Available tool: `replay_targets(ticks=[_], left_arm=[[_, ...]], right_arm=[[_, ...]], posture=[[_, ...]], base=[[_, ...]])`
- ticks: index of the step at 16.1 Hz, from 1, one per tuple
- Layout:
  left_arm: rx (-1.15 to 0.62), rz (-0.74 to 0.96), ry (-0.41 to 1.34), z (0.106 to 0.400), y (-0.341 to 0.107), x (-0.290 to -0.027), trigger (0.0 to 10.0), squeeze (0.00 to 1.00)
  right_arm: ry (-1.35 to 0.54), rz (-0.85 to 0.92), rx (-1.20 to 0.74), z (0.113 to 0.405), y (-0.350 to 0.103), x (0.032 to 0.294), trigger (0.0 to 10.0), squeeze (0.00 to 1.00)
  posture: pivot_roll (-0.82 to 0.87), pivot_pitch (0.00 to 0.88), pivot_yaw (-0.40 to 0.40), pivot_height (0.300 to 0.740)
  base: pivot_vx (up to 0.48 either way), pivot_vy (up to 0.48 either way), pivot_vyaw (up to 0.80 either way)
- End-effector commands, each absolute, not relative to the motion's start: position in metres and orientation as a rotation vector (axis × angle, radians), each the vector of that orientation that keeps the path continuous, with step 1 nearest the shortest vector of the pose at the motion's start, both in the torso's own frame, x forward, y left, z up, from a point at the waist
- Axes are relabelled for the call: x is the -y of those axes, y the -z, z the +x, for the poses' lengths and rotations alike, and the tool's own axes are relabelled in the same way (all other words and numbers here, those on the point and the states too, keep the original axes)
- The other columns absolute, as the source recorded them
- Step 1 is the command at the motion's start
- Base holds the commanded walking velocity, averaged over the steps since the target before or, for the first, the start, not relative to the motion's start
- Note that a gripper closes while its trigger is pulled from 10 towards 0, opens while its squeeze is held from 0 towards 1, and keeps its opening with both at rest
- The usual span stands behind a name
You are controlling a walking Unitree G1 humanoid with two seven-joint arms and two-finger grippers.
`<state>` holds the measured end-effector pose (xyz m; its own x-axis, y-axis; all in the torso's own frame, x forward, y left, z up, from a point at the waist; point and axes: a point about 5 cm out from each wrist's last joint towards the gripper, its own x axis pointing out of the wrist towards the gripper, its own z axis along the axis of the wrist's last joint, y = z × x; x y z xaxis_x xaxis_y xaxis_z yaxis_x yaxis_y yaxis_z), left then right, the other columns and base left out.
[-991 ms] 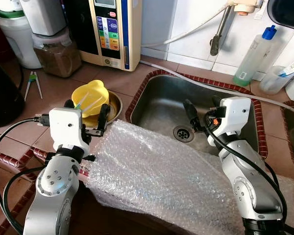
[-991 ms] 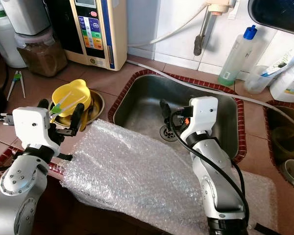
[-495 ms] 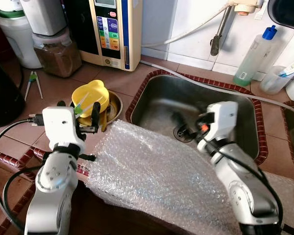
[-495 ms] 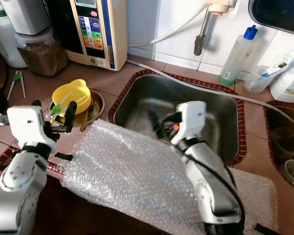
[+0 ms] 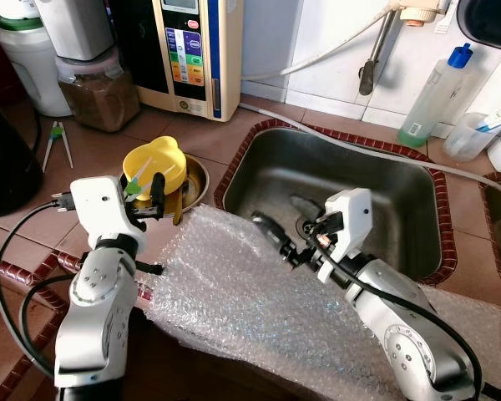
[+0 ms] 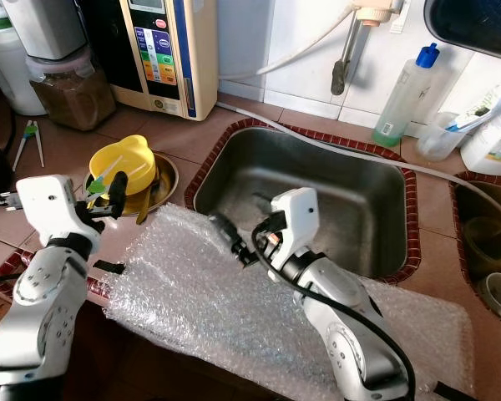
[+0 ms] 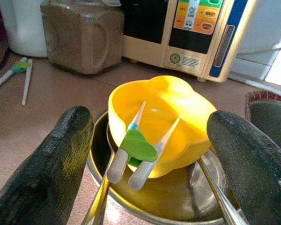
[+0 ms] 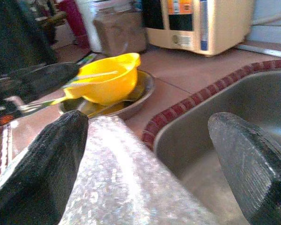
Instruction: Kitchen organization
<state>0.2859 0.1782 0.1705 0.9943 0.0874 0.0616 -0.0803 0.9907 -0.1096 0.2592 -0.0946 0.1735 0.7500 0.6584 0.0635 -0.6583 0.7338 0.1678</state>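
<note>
Nearest to the robot lies the sheet of bubble wrap [image 5: 259, 292], spread over the front edge of the bench [image 5: 92, 150] and partly over the rim of the sink [image 5: 351, 180]. The right claw [image 5: 275, 238] hangs just above the far edge of this sheet, at the near left corner of the sink, with its two black fingers [image 8: 42, 159] released and wide apart, holding nothing. The wrap is directly under it, the basin on one side.

The left claw [image 5: 146, 196] is also released and empty. Directly ahead of it, between the lines of its two fingers, sits the yellow bowl [image 7: 161, 119] inside a metal dish [image 7: 178, 197]. A pair of training chopsticks with a green clip [image 7: 138, 145] leans over the near rim of the bowl, and a metal spoon handle [image 7: 100, 201] lies in the dish just below the claw.

The step in hand seems to be reaching for the chopsticks. To do it well, I think the left claw should go forward and close on the chopsticks with care, because they lie loose and can tip out. The lift should be straight up, so that the dish and spoon are not dragged. Beyond the bowl stand a brown jar [image 7: 79, 35] and a water machine [image 7: 196, 33], well apart from the claw
</note>
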Motion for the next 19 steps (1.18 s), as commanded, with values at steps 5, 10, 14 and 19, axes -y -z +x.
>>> replay_targets(ticks=[5,10,14,19], left_arm=[[0.044,-0.224,-0.088,0.291,-0.168,-0.178,8.3,0.0],[0.026,-0.292,-0.071,0.29,-0.165,-0.176,0.0,0.0],[0.021,-0.312,-0.072,0.29,-0.164,-0.176,0.0,0.0],[0.007,-0.371,-0.104,0.291,-0.162,-0.18,0.0,0.0]], right_arm=[[-0.742,0.182,-0.002,0.255,-0.177,0.096,10.0,0.0],[-0.755,0.187,-0.01,0.254,-0.176,0.095,10.0,0.0],[-0.78,0.233,-0.014,0.252,-0.177,0.094,10.0,0.0],[-0.85,0.288,-0.027,0.246,-0.18,0.09,10.0,0.0]], posture=[[-0.02,0.09,0.003,0.74],[-0.02,0.097,-0.002,0.74],[-0.02,0.099,-0.003,0.74],[-0.02,0.101,-0.003,0.74]], base=[[0.0,0.0,0.0],[0.0,0.0,0.0],[0.0,0.0,0.0],[0.0,0.0,0.0]])
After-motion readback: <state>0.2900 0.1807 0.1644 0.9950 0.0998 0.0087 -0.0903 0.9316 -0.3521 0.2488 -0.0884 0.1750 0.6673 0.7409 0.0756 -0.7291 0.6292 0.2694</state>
